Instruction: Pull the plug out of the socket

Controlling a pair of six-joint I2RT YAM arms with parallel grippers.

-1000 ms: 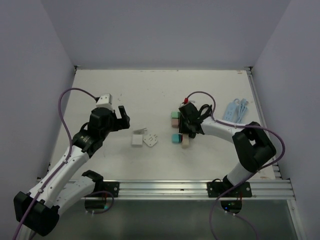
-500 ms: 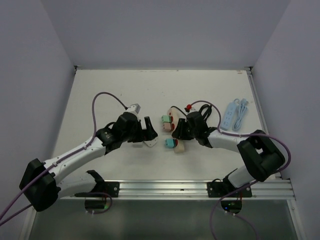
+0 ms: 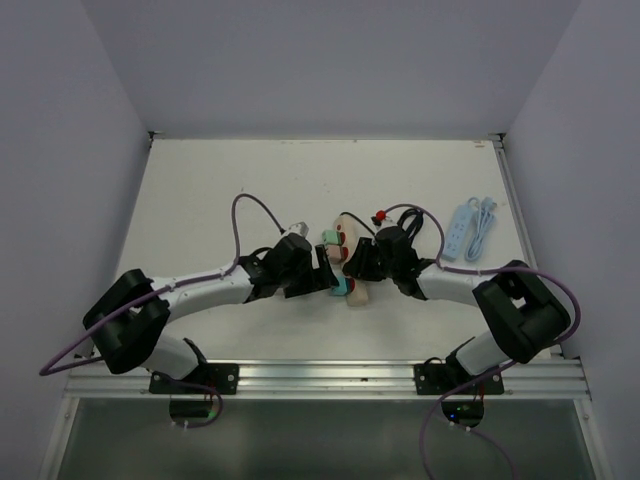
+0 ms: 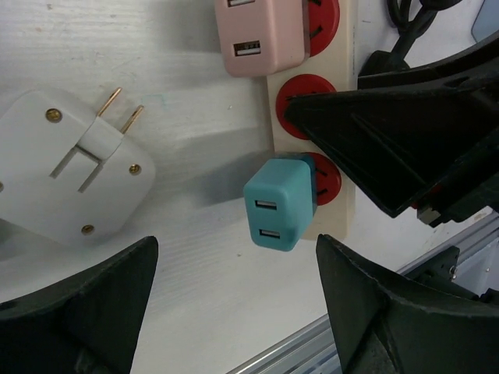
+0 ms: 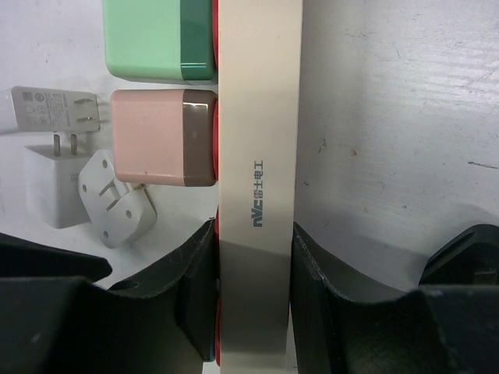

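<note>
A cream power strip [image 3: 358, 292] with red sockets lies mid-table. It carries a teal plug [image 3: 340, 288], a pink plug and a green plug [image 3: 330, 238]. In the left wrist view the teal plug [image 4: 281, 202] sits in a red socket of the strip [image 4: 343, 222], and the pink plug [image 4: 261, 35] sits farther along. My left gripper [image 4: 238, 261] is open, its fingers just short of the teal plug and apart from it. My right gripper [image 5: 253, 241] is shut on the strip [image 5: 257, 156], below the pink plug [image 5: 156, 136] and green plug [image 5: 156, 39].
A loose white plug [image 4: 70, 175] with bare prongs lies beside the strip, left of the teal plug. Three white plugs [image 5: 51, 187] show in the right wrist view. A light blue power strip [image 3: 465, 225] lies at the right. The aluminium rail [image 3: 330, 378] runs along the near edge.
My left arm has swung right across the table, over the loose white plugs, to the teal plug. My right gripper slid the strip slightly left, then held still.
</note>
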